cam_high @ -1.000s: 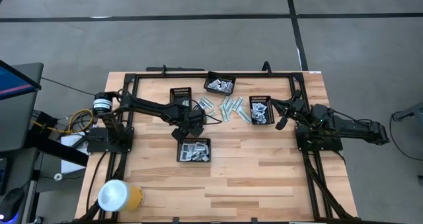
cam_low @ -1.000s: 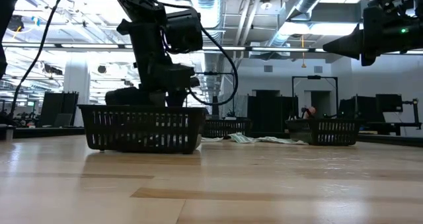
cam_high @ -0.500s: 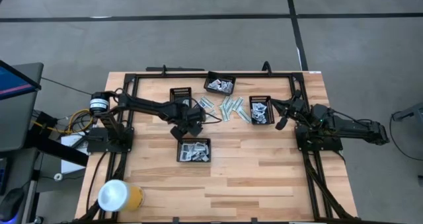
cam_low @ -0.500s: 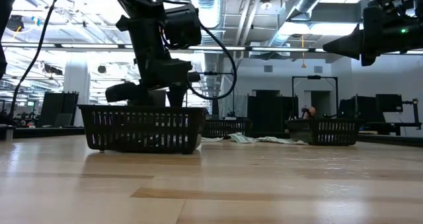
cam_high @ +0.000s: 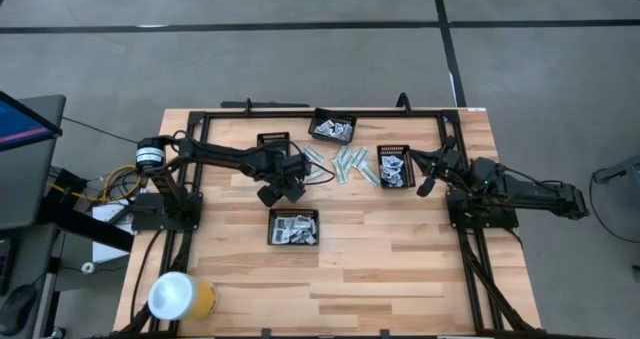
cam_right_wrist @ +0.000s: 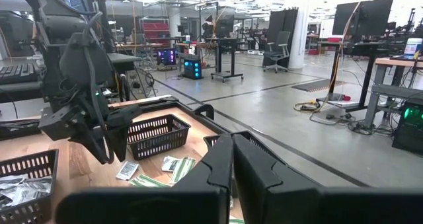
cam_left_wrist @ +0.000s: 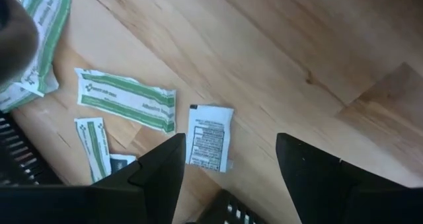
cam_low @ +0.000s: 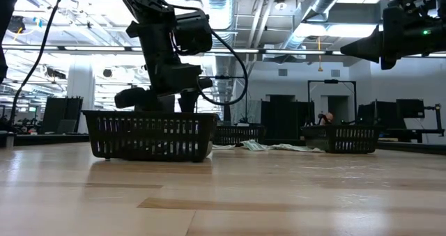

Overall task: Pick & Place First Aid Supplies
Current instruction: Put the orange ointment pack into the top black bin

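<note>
Loose first aid supplies lie on the wooden table between the black mesh trays: pale green-white strips and a small white sachet. My left gripper hangs open above them and holds nothing. The white sachet lies flat on the table below the gap between its fingers. In the high view my left gripper stands between the near tray and the loose pile. My right gripper is shut and points level, waiting at the table's right side.
Several black mesh trays stand around the pile: one far left, one far middle, one at the right, and the near one holding sachets. A yellow tub with a white lid stands at the near left corner. A black frame rims the table.
My left gripper has barely moved. It stays open.
</note>
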Tool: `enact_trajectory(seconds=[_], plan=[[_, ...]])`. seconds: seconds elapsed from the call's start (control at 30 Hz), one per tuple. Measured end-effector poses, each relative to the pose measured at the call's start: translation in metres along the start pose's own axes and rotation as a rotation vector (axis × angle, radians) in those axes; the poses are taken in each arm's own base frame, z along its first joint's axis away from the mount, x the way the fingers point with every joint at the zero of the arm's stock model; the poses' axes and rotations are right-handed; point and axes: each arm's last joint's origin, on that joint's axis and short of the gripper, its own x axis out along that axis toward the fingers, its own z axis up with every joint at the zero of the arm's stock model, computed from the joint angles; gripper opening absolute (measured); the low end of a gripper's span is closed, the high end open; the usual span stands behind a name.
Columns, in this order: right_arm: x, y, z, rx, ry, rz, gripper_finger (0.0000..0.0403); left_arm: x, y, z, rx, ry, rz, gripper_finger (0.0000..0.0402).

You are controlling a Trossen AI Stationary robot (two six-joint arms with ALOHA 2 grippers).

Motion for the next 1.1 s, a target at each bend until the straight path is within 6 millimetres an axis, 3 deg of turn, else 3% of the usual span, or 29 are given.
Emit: enact_trajectory(seconds=[1.1], plan=[[0.000, 0.000, 0.000, 0.001, -0.001, 0.000, 0.0008, 0.025, 0.004, -0.005, -0.020, 0.027, -0.004, 0.0237]])
